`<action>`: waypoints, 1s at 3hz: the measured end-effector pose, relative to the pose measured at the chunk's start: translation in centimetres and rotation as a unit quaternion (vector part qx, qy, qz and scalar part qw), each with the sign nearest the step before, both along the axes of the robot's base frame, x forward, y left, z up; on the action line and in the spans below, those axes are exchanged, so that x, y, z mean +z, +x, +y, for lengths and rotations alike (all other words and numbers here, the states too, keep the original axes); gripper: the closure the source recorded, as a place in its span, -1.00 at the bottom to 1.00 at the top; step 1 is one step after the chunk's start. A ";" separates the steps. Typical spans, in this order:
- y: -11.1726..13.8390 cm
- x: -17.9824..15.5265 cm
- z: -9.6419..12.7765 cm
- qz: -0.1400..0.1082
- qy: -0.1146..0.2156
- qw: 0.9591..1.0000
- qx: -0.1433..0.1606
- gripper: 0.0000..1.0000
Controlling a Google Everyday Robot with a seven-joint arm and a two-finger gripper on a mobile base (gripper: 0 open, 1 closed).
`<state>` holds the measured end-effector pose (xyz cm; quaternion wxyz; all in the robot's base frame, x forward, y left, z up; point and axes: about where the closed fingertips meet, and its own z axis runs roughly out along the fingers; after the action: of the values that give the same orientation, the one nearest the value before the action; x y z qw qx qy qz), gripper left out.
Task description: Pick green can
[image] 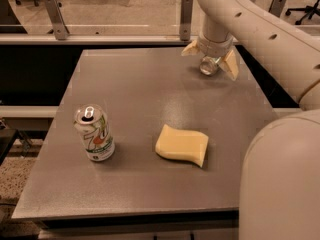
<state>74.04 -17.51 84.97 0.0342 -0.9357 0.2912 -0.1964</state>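
Can end, shiny silver, is all I see of the green can (208, 67), near the bench's (145, 89) far right corner, between the spread-apart fingers of my gripper (210, 62). The sponge (182, 145) lies centre-front; the white can (94, 132) stands near the left edge.

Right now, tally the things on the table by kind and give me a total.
Cans: 2, the white 7UP can standing front left, and the green can, only its silver end showing, between the open fingers of the end effector at the far right.
Sponges: 1, the yellow sponge.
Total: 3.
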 end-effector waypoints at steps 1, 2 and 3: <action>0.9 -0.6 -0.1 -0.008 -0.017 1.000 0.006 -0.48; 1.3 -0.8 -0.3 -0.014 -0.026 1.000 0.007 -0.01; 0.9 -0.4 -0.5 -0.021 -0.029 0.999 0.003 0.43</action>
<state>74.96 -18.05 84.54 0.0141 -0.9327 0.2820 -0.2246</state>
